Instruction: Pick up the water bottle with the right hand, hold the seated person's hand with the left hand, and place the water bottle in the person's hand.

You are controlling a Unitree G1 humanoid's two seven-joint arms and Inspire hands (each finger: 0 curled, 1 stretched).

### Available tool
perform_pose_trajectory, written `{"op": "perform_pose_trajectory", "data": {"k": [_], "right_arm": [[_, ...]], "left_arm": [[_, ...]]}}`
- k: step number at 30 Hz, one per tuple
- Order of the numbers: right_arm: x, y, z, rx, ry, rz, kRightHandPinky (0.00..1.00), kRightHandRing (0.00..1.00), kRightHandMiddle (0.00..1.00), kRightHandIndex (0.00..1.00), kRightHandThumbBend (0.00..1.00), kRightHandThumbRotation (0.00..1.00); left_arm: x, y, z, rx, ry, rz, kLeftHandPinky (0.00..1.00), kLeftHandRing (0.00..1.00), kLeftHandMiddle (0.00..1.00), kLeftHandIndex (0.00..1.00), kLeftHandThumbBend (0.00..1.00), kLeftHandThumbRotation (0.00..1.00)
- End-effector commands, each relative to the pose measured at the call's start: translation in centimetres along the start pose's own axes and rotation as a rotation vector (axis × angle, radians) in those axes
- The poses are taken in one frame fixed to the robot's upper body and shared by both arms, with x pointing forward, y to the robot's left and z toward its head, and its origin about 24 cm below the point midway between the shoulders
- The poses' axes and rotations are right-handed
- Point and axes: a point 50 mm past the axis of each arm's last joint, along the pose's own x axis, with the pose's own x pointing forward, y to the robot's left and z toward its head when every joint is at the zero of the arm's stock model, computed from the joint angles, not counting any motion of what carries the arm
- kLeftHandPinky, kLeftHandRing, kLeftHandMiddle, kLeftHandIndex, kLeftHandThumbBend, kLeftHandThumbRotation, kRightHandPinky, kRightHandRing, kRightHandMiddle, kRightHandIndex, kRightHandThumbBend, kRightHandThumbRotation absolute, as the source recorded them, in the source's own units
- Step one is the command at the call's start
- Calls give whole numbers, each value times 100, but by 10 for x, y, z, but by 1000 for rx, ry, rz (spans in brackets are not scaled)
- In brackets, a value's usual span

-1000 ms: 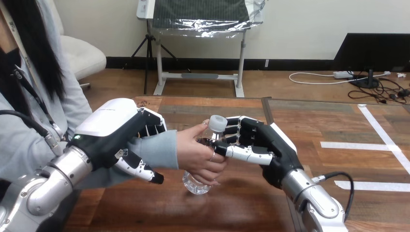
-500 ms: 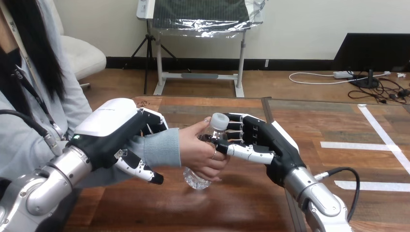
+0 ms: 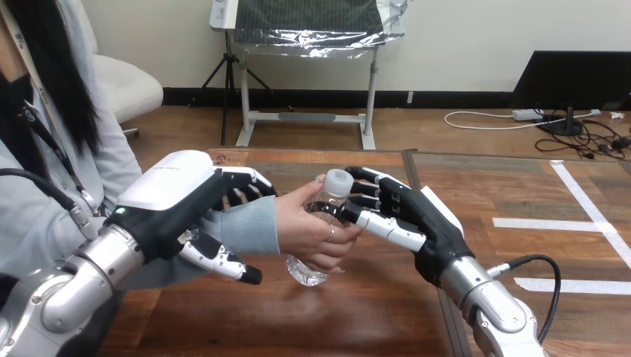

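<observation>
A clear water bottle (image 3: 306,271) with a white cap is tilted above the table, and the person's hand (image 3: 306,232) is wrapped round its middle. My right hand (image 3: 428,223) is at the bottle's right. Its fingers (image 3: 366,187) are nearly straight behind the neck, and its thumb (image 3: 376,223) reaches toward the person's fingers. My left hand (image 3: 173,195) lies over the person's grey-sleeved wrist (image 3: 249,227). That hand's fingers (image 3: 253,181) stretch along the sleeve's far side and the thumb (image 3: 223,262) hangs below the sleeve, so the wrist sits loosely between them.
The person sits at the table's left side, with an arm reaching in across the left half. White tape lines (image 3: 554,223) mark the wooden table (image 3: 357,320) at the right. A black cable (image 3: 539,271) loops from my right forearm.
My right hand's fingers have straightened and come off the bottle's neck. My left hand's fingers have stretched out along the sleeve. The person's hand keeps the bottle, now slightly higher.
</observation>
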Motion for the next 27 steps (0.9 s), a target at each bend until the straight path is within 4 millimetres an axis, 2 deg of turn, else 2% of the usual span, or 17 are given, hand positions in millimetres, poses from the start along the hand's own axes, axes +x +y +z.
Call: {"op": "perform_pose_trajectory", "data": {"k": [1,12,16,27], "right_arm": [[16,-10,30,-56,-105,-6,89,89,88,92,91,57],[14,-12,29,-57,-98,-7,96,95,93,98,98,64],[14,-12,28,-52,-94,-4,98,97,94,99,100,67],[12,-14,25,-56,-83,7,100,100,96,100,100,75]], "left_arm": [[5,21,11,24,-58,75,54,63,70,74,100,25],[1,19,12,16,-65,84,60,70,77,81,100,29],[-1,19,13,16,-54,84,69,76,81,84,100,29],[-4,16,15,26,-35,77,83,87,90,92,100,34]]}}
